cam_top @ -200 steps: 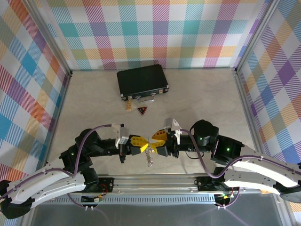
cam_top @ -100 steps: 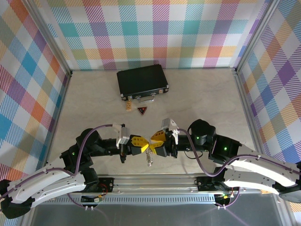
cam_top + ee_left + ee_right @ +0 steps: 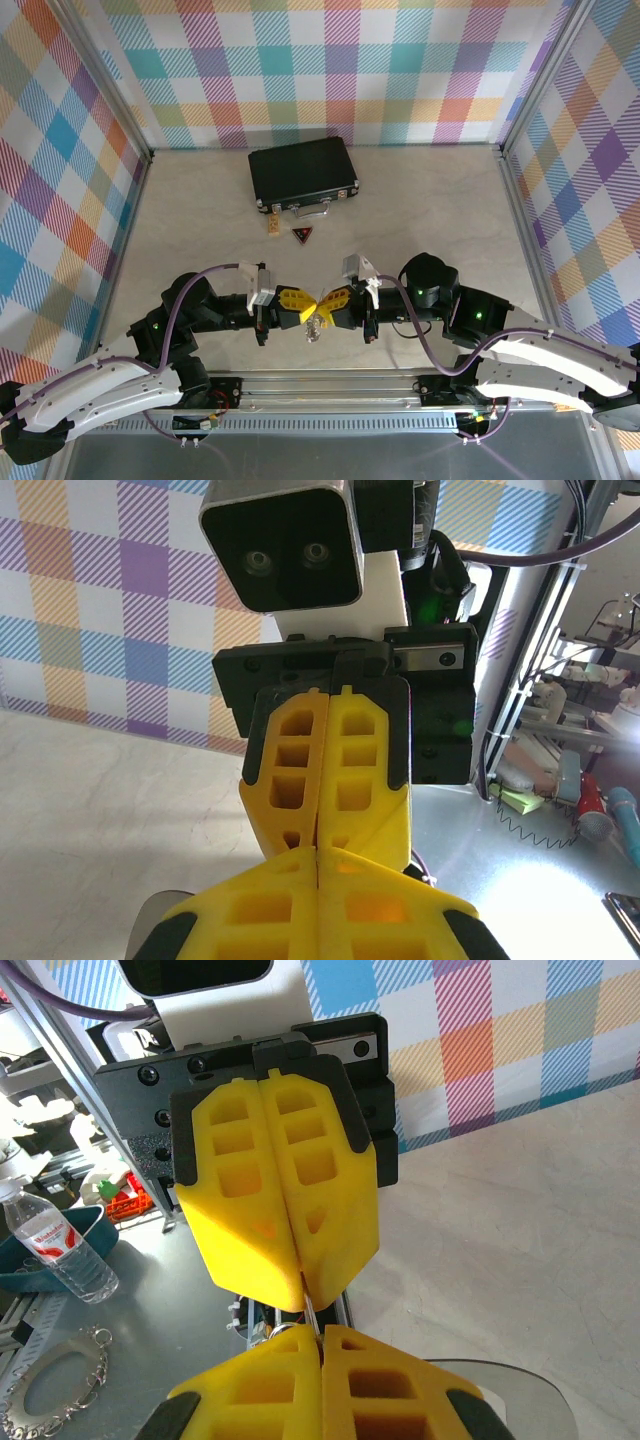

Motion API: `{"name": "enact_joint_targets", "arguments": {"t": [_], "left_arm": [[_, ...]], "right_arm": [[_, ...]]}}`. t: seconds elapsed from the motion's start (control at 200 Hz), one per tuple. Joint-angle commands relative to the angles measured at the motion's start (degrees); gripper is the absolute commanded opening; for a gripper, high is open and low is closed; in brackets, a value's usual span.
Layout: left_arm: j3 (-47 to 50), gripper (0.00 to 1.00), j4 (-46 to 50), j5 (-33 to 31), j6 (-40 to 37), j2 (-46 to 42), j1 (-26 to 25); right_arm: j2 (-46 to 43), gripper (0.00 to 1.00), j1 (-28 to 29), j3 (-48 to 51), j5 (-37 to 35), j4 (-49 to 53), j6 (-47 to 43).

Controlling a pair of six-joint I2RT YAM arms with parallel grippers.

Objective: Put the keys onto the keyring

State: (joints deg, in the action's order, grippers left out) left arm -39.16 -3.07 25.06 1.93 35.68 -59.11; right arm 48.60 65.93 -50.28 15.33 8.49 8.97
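Observation:
Well above the near middle of the table, my left gripper (image 3: 306, 306) and right gripper (image 3: 326, 303) meet tip to tip. Both are shut. The silvery keyring (image 3: 316, 326) hangs under that meeting point. In the right wrist view a thin metal strip of the keyring (image 3: 309, 1310) runs from the left gripper's yellow fingers (image 3: 280, 1200) into my right gripper (image 3: 321, 1334). The left wrist view has my left gripper (image 3: 318, 852) pressed shut against the right gripper's fingers (image 3: 330, 770). The small tan block lies on the table just in front of the black case.
A black case (image 3: 304, 173) with a silver handle sits at the back middle, a dark triangular tag (image 3: 302, 236) next to the tan block. Checked walls close three sides. A silvery chain-edged loop (image 3: 45, 1400) and a water bottle (image 3: 62, 1250) lie on the grey bench.
My right gripper slid slightly left and went from partly open to shut on the keyring against the left fingertips. The hanging keyring now looks shorter. The left arm held still.

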Motion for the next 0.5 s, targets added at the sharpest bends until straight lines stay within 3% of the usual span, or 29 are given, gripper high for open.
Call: {"name": "enact_joint_targets", "arguments": {"t": [0.0,0.16,0.245,0.305,0.395,0.495], "left_arm": [[-1.8,0.00,-1.5,2.0,-0.3,-0.3,-0.2],[-3.3,0.00,2.6,1.5,-1.1,0.3,-0.3],[-5.9,0.24,9.9,-0.7,-3.5,0.4,-0.3],[-9.4,0.36,19.3,-5.6,-6.7,0.7,-0.3],[-13.9,0.44,30.9,-10.3,-10.1,1.6,-0.3],[-16.8,0.47,36.2,-9.5,-11.2,3.6,-0.3]], "right_arm": [[-0.6,0.00,-0.5,0.0,0.9,-0.3,-1.7],[-0.7,0.00,-0.5,-1.8,-0.3,3.6,-3.8],[-0.9,0.00,-0.5,-3.9,-2.2,8.0,-5.8],[-0.4,0.00,-0.5,-6.5,-4.1,13.9,-8.0],[1.1,0.00,-0.5,-10.8,-6.8,23.3,-11.1],[3.9,0.00,-0.4,-15.8,-8.4,31.1,-13.9]]}}
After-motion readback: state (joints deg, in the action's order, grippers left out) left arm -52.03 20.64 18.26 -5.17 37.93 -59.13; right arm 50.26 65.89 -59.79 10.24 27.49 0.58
